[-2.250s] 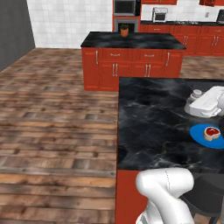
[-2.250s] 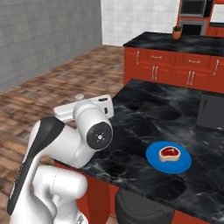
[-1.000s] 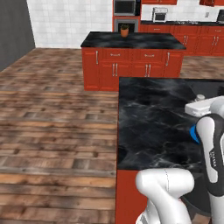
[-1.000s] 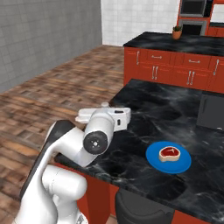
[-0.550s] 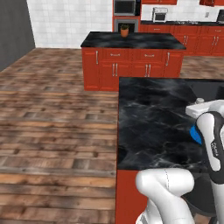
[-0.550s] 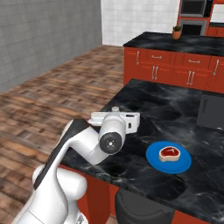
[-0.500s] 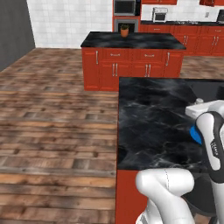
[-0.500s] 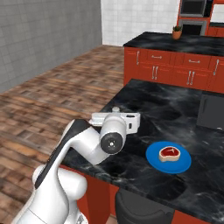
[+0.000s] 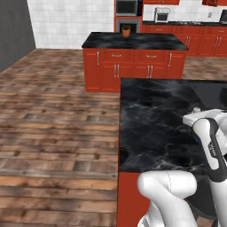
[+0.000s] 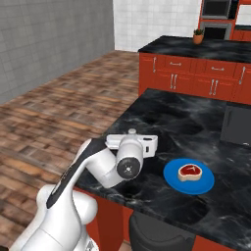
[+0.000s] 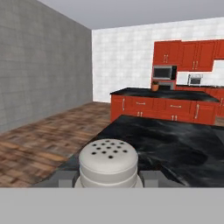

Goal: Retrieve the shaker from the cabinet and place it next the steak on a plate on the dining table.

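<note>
Shaker (image 11: 108, 162) sits clamped btw the fingers (image 11: 65, 176), perforated cap up and close to the lens, so it's carried upright; prob. so nothing spills and it can be set down on its base w/o re-gripping. Fingers are closed narrow on its body, one dark tip each side of the cap.

Gripper (image 10: 153, 146) hangs over the near part of the dining table (image 10: 196, 122), wrist level, hand pointing across the black marble top. Blue plate (image 10: 172, 180) lies just beside it, toward the robot's right, w/ the steak (image 10: 190, 172) on its middle. Steak is small vs. plate, leaving a bare blue ring all round.

Judgement: retrieval done, now the carry/approach to placing. Next move needs a short shift beside the plate, then lowering. How high the shaker base rides above the table is hard to tell; arm hides it in the right base view.
</note>
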